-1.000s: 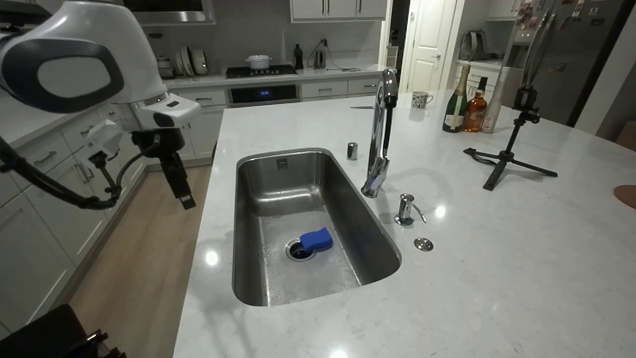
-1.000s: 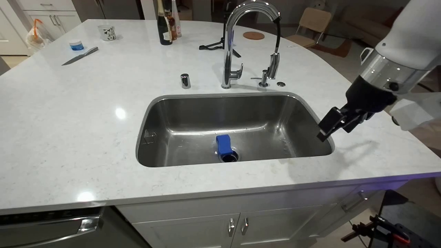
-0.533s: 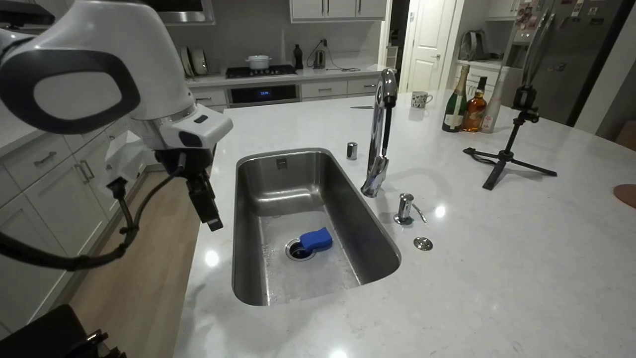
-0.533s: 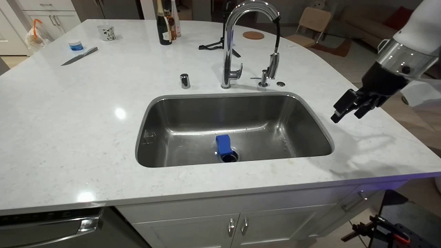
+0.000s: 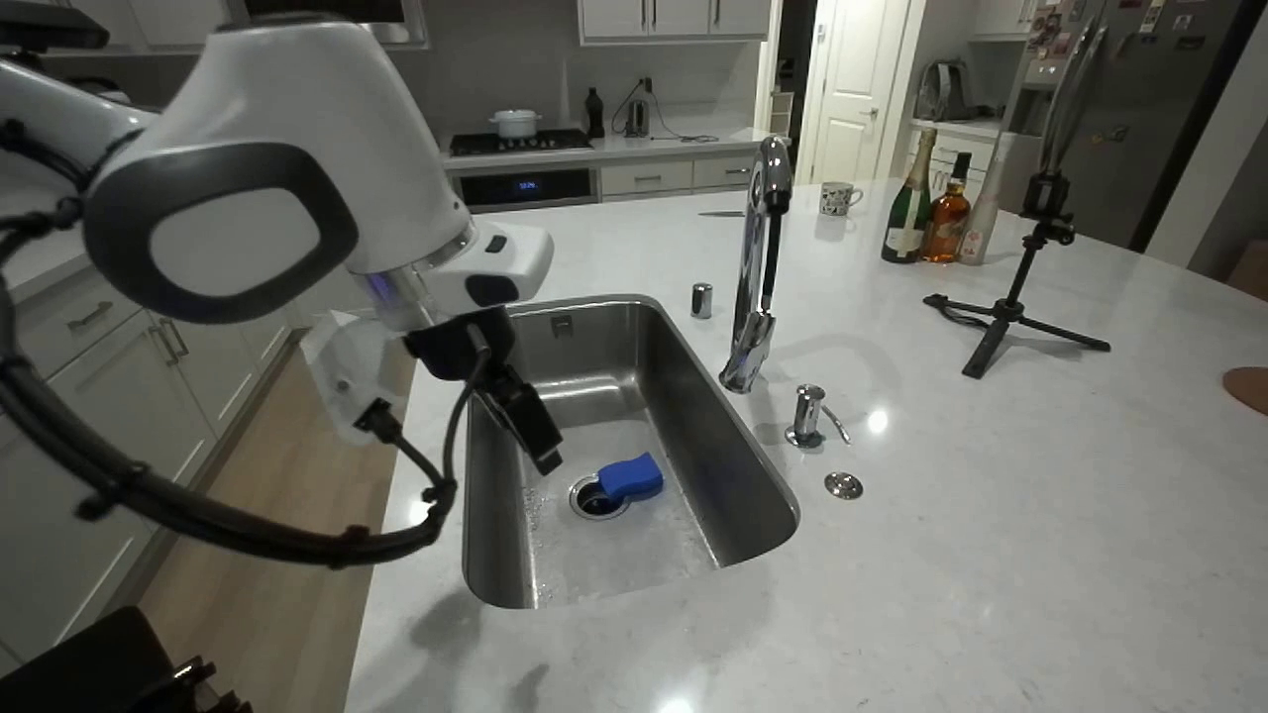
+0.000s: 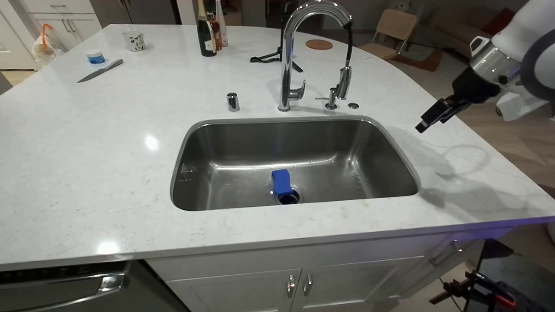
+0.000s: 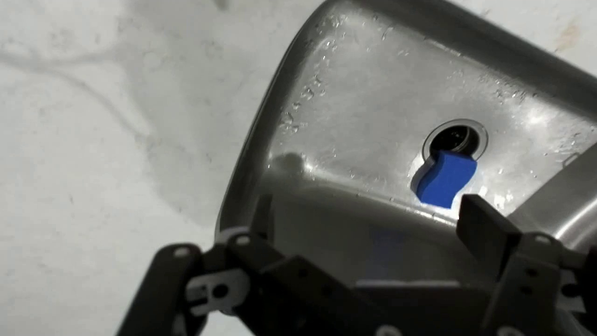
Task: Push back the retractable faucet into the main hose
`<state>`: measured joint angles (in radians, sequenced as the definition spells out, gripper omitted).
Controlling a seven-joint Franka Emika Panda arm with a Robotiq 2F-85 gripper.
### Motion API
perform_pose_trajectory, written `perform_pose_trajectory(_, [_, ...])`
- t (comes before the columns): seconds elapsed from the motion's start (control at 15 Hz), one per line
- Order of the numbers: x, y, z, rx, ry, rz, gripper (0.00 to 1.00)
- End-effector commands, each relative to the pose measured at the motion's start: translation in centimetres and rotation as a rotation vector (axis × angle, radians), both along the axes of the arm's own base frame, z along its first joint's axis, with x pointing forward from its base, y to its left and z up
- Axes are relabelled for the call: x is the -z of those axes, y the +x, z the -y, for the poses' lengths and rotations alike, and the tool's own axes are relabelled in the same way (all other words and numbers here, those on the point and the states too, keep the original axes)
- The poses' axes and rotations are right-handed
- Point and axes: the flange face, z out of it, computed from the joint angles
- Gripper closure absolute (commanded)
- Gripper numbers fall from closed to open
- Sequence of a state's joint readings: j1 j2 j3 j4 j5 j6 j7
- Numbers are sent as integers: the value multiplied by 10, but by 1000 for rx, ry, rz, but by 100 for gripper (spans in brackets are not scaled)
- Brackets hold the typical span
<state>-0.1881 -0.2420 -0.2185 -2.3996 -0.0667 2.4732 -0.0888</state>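
The main hose, a tall chrome faucet neck (image 6: 287, 65), stands upright behind the sink and shows in both exterior views (image 5: 753, 238). The retractable faucet, a slim chrome spray head (image 6: 344, 82), hangs below the neck's curved end on a length of exposed black hose (image 6: 349, 43). It hangs apart from the neck's end; it also shows in an exterior view (image 5: 758, 337). My gripper (image 6: 432, 123) is in the air near the sink's right end in that view, well apart from the spray head. In the wrist view my gripper (image 7: 366, 204) is open with nothing between the fingers. The faucet is out of the wrist view.
The steel sink (image 5: 783, 495) holds a blue sponge (image 7: 447, 179) by the drain. A soap dispenser (image 5: 808, 416) and a chrome cap (image 6: 233, 102) stand by the faucet. A black tripod (image 5: 1008, 309), bottles (image 5: 906, 223) and a knife (image 6: 100, 70) are farther back on the counter.
My gripper has moved from beside the counter towards the sink and the faucet side, and its wrist has turned. The faucet, spray head and sponge have not moved.
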Motion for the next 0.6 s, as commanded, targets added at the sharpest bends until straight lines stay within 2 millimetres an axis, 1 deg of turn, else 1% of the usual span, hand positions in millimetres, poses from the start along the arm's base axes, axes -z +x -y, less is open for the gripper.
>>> perform_pose_trajectory(0.0, [14, 38, 30, -62, -87, 81, 0])
perform_pose_trajectory(0.2, [33, 67, 48, -91, -110, 132, 0])
perform_pose_trajectory(0.33, [49, 89, 56, -114, -99, 164, 0])
perform_pose_trajectory(0.53, [64, 121, 59, -164, -58, 215, 0])
